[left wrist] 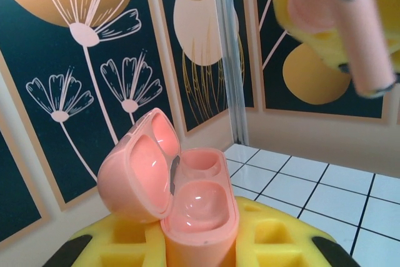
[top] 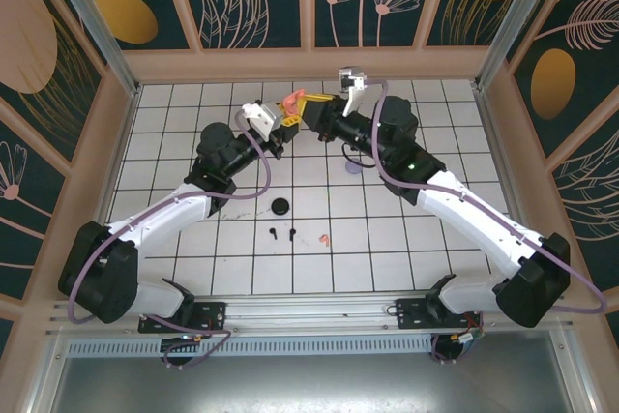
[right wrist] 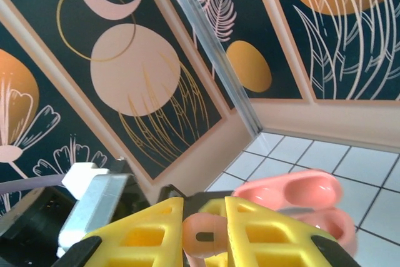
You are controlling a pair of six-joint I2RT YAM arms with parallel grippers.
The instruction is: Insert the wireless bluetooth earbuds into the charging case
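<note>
My left gripper (left wrist: 200, 242) is shut on the coral-pink charging case (left wrist: 200, 207), held upright with its lid swung open to the left and both wells empty. My right gripper (right wrist: 205, 237) is shut on a coral-pink earbud (right wrist: 203, 242), pinched between the yellow fingers. In the left wrist view that earbud (left wrist: 369, 48) hangs stem-down above and to the right of the case, apart from it. In the top view the left gripper (top: 288, 113) and the right gripper (top: 314, 109) meet high over the back of the table. From the right wrist, the open case (right wrist: 300, 201) lies just beyond the fingers.
On the white tiled table (top: 406, 229) lie two black earbuds (top: 274, 233) (top: 291, 233), another coral-pink earbud (top: 324, 238) and a round black case (top: 281, 205). A lavender object (top: 355, 169) peeks out beside the right arm. Patterned walls enclose the back and sides.
</note>
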